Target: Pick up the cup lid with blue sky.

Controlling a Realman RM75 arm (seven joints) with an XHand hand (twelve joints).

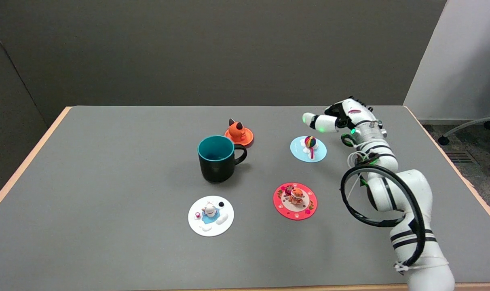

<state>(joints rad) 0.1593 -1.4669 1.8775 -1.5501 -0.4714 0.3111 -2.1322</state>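
Head view, near to far. At 7 o'clock on counter (107, 250): white lid (210, 215) with small figure. At 5 o'clock: red lid (295, 201). Centre: dark mug (217, 158), teal inside. At 2 o'clock: sky-blue lid (308, 149) with rainbow ball on top, flat on counter, untouched. Just beyond at 3 o'clock of it: right hand (342, 117), fingers apart, holding nothing, hovering near lid. Farthest, 12 o'clock: orange lid (239, 135). Judgement: reach nearly done; lowering, grasp, lift all left.
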